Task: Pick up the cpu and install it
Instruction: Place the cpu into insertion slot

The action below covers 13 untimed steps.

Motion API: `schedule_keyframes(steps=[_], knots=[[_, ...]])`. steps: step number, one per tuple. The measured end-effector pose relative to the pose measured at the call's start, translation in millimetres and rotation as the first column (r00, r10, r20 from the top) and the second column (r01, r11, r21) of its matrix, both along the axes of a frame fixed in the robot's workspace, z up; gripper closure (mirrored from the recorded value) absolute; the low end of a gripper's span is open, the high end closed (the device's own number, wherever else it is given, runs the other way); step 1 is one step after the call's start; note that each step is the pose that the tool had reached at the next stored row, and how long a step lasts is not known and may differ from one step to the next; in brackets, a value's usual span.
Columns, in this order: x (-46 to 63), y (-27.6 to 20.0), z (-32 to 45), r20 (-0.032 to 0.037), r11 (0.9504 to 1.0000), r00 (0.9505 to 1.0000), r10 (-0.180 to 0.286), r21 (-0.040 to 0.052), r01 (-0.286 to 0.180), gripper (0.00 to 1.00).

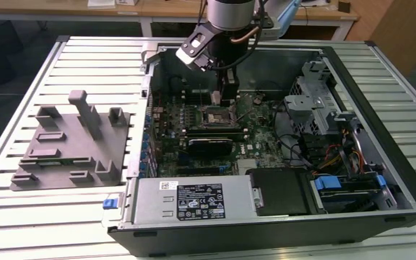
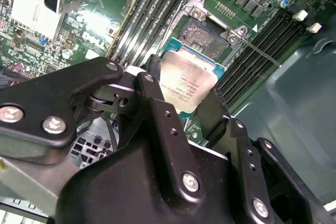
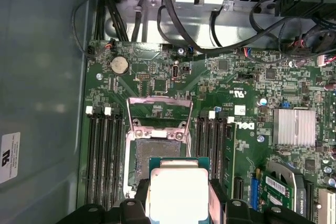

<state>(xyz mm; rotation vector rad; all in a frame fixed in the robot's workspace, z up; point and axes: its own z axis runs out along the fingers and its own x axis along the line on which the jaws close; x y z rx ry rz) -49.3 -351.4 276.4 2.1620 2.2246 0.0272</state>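
Observation:
The cpu (image 2: 187,83), a small square chip with a pale silver top, is clamped between the black fingers (image 2: 156,103) of my gripper (image 2: 184,90), which is shut on it. In the first wrist view the cpu (image 3: 178,195) hangs just beside the open dark socket (image 3: 156,156), whose metal load plate (image 3: 160,109) is flipped up. In the exterior view my gripper (image 1: 222,97) reaches down into the computer case, a little above and behind the socket (image 1: 219,116) on the green motherboard (image 1: 255,138). The chip does not touch the socket.
The open computer case (image 1: 381,135) lies on a slatted white table (image 1: 20,216). A grey moulded fixture (image 1: 71,146) with upright posts stands at the exterior view's left. Memory slots (image 3: 105,156) flank the socket. A power supply (image 1: 190,200), drive cage (image 1: 309,103) and cables (image 3: 210,35) crowd the case.

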Motion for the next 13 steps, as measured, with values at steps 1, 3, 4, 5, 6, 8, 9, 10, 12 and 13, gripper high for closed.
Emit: schedule_keyframes(steps=[1,3,4,5,6,8,9,10,12,13], knots=[[0.1,0.0,-0.2,-0.0001,1.0000,1.0000,0.000,-0.0001,0.000,0.47],[0.2,0.0,-1.0,0.0001,1.0000,1.0000,0.000,0.0002,0.000,0.47],[0.2,0.0,-1.3,0.0001,1.0000,1.0000,0.000,0.0001,0.000,0.47],[0.1,0.0,-1.5,0.0000,1.0000,1.0000,0.000,0.0000,0.000,0.47],[0.2,0.0,-1.7,-0.0001,1.0000,1.0000,0.000,-0.0001,0.000,0.47],[0.2,0.0,-2.5,0.0001,1.0000,1.0000,0.000,0.0002,0.000,0.47],[0.5,0.0,-3.1,0.0001,1.0000,1.0000,0.000,0.0003,0.000,0.47],[0.9,0.0,-3.7,0.0001,1.0000,1.0000,0.000,0.0001,0.000,0.47],[2.2,0.2,-5.2,0.0001,1.0000,1.0000,-0.001,0.0001,0.001,0.47],[3.1,0.3,-6.0,0.0001,1.0000,1.0000,-0.001,0.0002,0.001,0.47]])
